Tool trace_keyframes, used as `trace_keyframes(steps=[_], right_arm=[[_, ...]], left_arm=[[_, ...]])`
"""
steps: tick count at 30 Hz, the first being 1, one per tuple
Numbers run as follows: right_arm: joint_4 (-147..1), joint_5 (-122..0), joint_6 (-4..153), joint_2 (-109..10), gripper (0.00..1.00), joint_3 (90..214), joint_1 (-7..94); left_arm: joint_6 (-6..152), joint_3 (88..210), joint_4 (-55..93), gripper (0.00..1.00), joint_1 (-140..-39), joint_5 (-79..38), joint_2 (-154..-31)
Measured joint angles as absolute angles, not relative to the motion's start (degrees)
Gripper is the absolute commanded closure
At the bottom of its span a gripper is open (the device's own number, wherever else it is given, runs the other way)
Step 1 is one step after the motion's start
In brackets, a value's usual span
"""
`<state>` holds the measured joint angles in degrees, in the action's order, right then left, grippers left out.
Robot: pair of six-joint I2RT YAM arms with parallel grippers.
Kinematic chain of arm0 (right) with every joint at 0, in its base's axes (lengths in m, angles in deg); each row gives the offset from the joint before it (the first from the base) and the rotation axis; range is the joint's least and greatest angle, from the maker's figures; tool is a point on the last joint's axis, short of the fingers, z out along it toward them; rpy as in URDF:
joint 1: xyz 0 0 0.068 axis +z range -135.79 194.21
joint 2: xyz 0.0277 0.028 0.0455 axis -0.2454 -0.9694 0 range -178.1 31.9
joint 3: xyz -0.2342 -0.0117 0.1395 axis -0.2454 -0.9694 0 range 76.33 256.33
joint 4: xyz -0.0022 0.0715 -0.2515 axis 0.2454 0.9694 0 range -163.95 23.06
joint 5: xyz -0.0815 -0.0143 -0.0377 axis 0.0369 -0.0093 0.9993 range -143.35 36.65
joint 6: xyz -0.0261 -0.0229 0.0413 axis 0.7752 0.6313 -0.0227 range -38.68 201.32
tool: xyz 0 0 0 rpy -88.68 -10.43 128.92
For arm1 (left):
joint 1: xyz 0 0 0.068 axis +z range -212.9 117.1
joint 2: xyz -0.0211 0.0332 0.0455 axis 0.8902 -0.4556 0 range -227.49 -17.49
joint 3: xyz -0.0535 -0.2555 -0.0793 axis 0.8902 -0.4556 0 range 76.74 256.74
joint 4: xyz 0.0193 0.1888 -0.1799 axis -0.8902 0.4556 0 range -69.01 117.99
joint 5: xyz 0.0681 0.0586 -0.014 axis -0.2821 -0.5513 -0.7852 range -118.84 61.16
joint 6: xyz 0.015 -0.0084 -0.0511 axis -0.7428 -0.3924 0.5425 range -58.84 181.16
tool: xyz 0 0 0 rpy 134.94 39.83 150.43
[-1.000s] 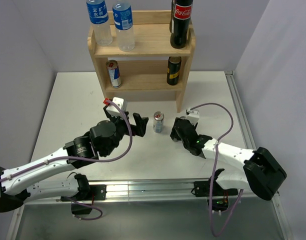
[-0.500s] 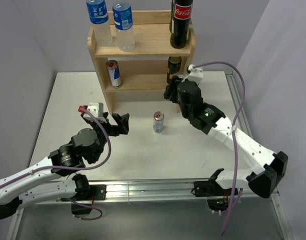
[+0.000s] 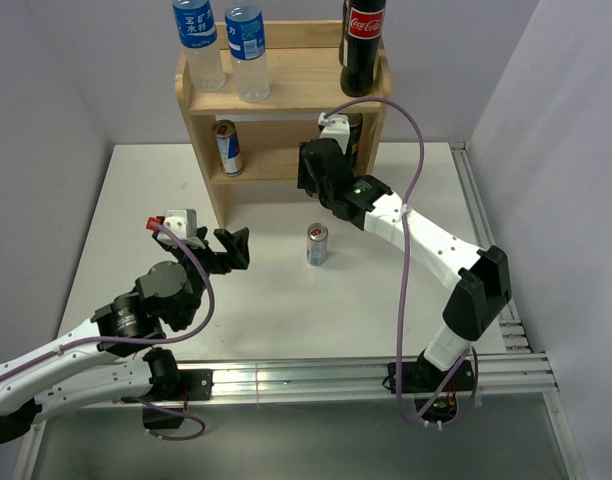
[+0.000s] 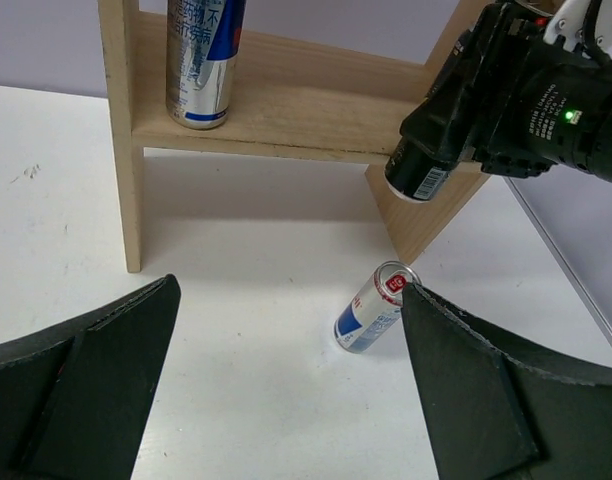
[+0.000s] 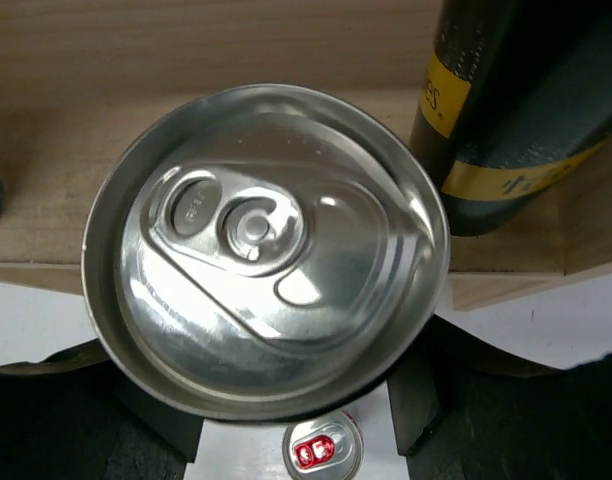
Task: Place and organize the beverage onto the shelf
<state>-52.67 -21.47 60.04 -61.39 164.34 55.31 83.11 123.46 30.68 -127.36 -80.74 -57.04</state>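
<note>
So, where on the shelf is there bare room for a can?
On the shelf, the lower board is bare in the middle, between the blue can and the black can. The top board is bare between the water bottles and the cola bottle. Crowded at the lower right, where the right gripper holds a dark can.

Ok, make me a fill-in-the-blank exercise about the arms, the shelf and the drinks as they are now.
The right gripper is shut on a ____ by the shelf's lower board.
Both water bottles stand on the shelf's ____ board.
The left gripper is ____ and empty.
A loose can sits on the ____.
Missing words: can, top, open, table.
</note>
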Motion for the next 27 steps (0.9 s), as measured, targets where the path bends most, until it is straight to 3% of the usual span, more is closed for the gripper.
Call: trace_keyframes(steps=[12, 27], right_arm=[[-51.2, -21.0, 61.7, -65.1, 1.00, 172.5, 55.4], [-57.7, -16.4, 64.4, -68.8, 1.00, 173.2, 54.8]], left_arm=[[83.1, 122.4, 30.4, 0.01, -127.3, -80.7, -55.1], [83.0, 121.0, 30.0, 0.01, -127.3, -80.6, -54.8]])
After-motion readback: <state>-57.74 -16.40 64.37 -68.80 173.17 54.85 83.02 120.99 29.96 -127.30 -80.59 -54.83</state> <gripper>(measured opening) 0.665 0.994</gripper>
